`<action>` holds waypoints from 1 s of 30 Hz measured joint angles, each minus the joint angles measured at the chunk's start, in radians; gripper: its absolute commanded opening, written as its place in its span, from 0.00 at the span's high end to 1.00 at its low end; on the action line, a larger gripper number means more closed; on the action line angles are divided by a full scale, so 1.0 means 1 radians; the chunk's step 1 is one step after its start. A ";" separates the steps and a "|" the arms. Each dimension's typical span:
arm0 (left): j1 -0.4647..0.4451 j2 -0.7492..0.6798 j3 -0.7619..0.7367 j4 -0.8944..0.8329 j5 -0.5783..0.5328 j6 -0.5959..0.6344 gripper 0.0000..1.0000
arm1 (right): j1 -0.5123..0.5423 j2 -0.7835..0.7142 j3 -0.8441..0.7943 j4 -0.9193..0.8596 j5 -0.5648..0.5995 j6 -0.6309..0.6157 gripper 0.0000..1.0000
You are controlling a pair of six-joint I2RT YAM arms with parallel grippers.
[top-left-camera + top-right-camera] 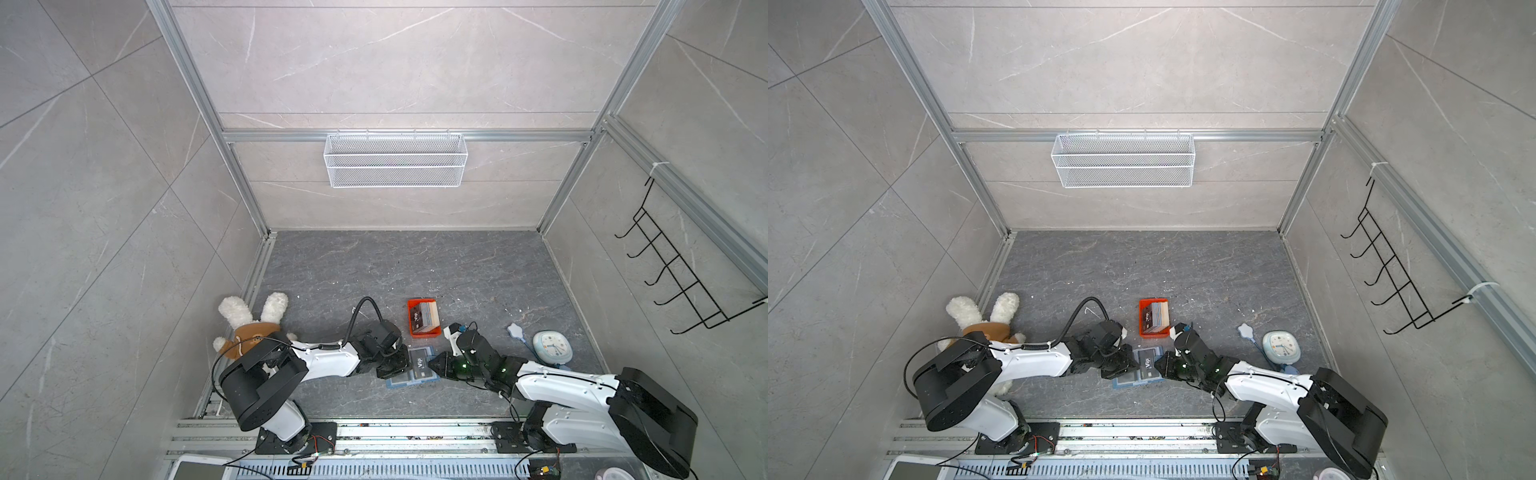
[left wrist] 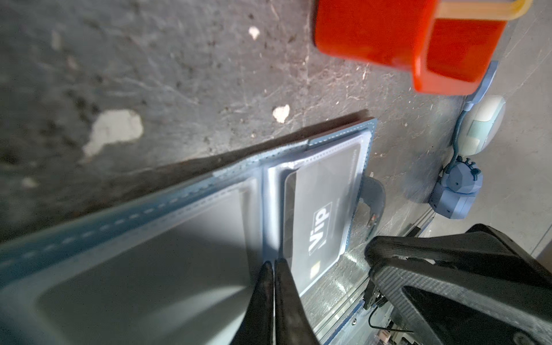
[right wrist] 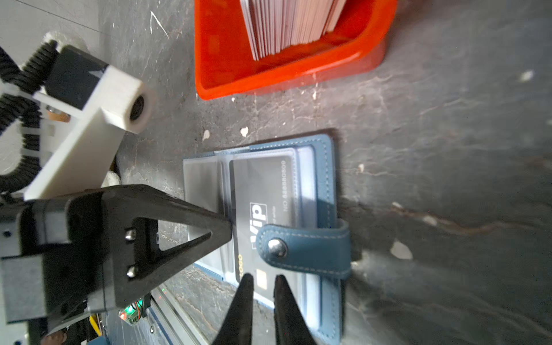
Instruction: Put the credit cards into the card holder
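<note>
The blue card holder (image 1: 394,382) (image 1: 1120,382) (image 3: 326,179) lies open on the grey table, its snap tab (image 3: 304,248) folded over the near page. A black "Vip" card (image 1: 422,364) (image 2: 322,215) (image 3: 263,191) sits in a clear pocket. The remaining credit cards (image 1: 426,318) (image 3: 289,27) stand stacked in the orange tray (image 1: 422,300) (image 3: 283,77). My left gripper (image 1: 408,365) (image 2: 274,263) is shut, tips at the pocket's edge by the spine; whether it pinches the sleeve is unclear. My right gripper (image 1: 430,365) (image 3: 264,280) stands narrowly open at the card's outer end, holding nothing.
A plush rabbit (image 1: 249,320) lies at the left wall. A pale blue alarm clock (image 1: 552,345) and a small blue-white tag (image 1: 515,331) lie to the right. A wire basket (image 1: 395,160) hangs on the back wall, a black hook rack (image 1: 681,274) on the right wall.
</note>
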 measured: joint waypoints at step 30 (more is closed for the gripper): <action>0.000 0.051 0.027 0.016 0.011 0.000 0.92 | 0.000 0.014 -0.012 -0.010 -0.004 -0.001 0.76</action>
